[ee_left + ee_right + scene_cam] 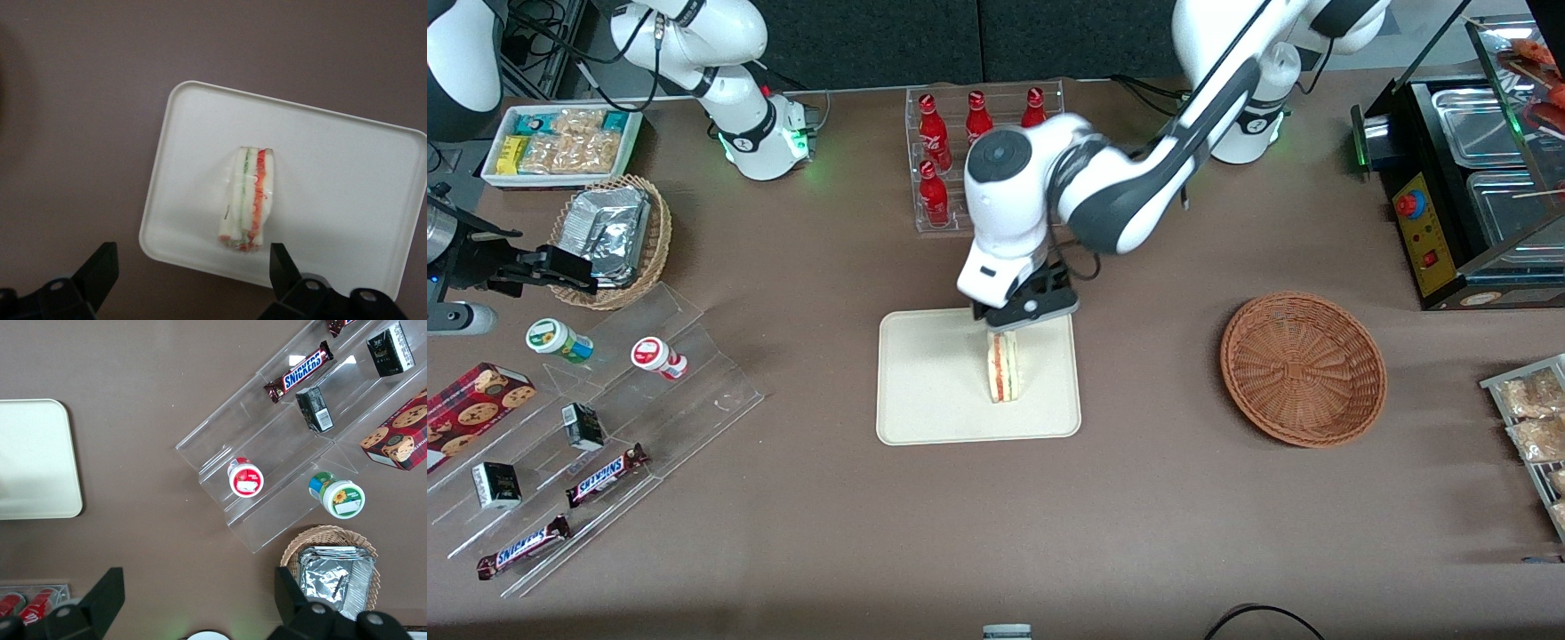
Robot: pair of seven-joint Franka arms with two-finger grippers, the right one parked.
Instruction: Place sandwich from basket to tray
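Observation:
The sandwich [1003,368] stands on the cream tray [925,391], its red-orange and pale filling layers facing up, in the half of the tray toward the working arm's end. My left gripper [1021,316] hovers well above the sandwich's end that is farther from the front camera. It is open and empty. In the left wrist view the sandwich [248,200] rests on the tray [333,180], and the black fingertips [103,260] are spread wide apart and touch nothing. The reddish-brown wicker basket [1303,368] sits empty beside the tray, toward the working arm's end.
A clear rack of red cola bottles [960,151] stands just farther from the camera than the tray. A clear stepped shelf with snacks [596,427], a tan basket with foil packets [614,236] and a white snack box [560,142] lie toward the parked arm's end. A black warmer [1467,178] stands toward the working arm's end.

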